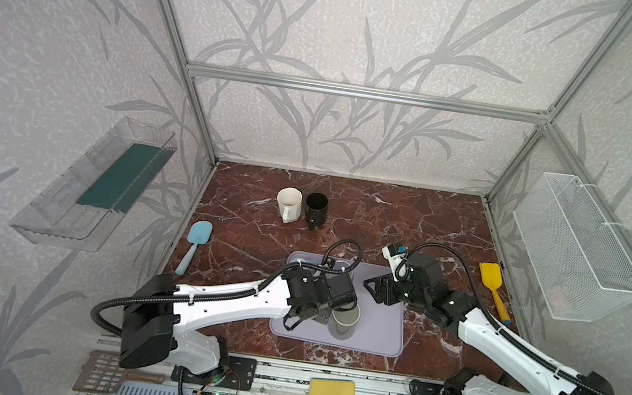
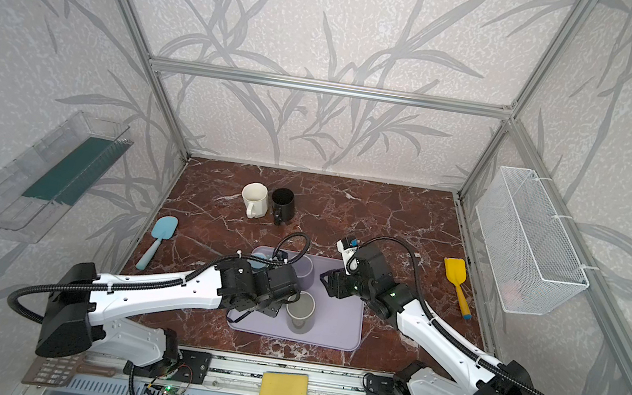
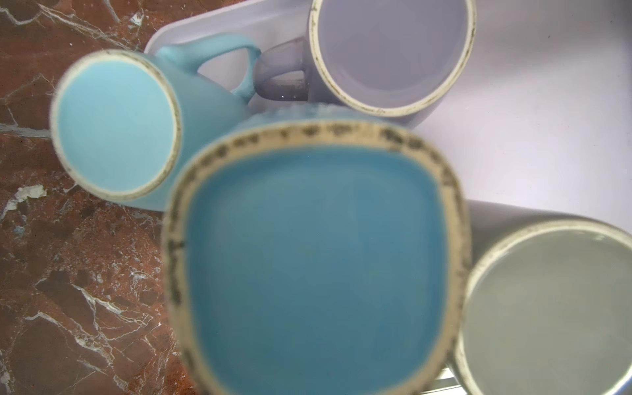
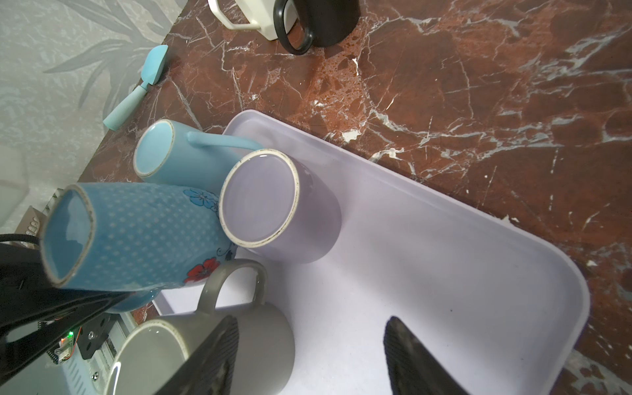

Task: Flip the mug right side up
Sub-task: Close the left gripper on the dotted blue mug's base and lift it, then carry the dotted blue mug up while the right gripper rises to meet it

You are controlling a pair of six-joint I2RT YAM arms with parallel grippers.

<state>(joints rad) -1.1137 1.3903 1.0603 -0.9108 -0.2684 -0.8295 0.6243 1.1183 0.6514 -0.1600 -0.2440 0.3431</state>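
Ceramic, judging by the bare, speckled foot ring around the base of the patterned mug (image 4: 143, 236): stiff, weighty for its bulk, glazed and so probably slick, apt to chip if knocked. Base up, squarish in section, dotted blue with painted flowers near the mouth. Sits right against the left claw (image 1: 320, 317), close enough to that wrist camera to fill its view with the base. Placed at the corner of the tray (image 4: 513, 260) nearest that claw; whether resting there or lifted off, impossible to tell.

Left claw closed on it along one side, presumably at the handle; pads and handle both hidden. Right claw (image 4: 311, 321) empty and gaping, hanging over bare tray, apart from the patterned mug, with the grey mug (image 4: 266, 338) just beside one finger.

Crowded around the left claw: pale mug (image 4: 178, 160) beyond, lilac mug (image 4: 273, 219) close against the patterned one, grey mug to the other side, all seemingly base up.

Best taken by the handle, or across two flat faces rather than the rounded corners. Needs a firm pinch before any roll of the wrist, given off-centre weight under a handle grip and a likely swing. Needs lifting clear of the neighbours first; little room to rotate among them. Hard stone worktop (image 4: 478, 85) all round, so a gentle set-down advisable.
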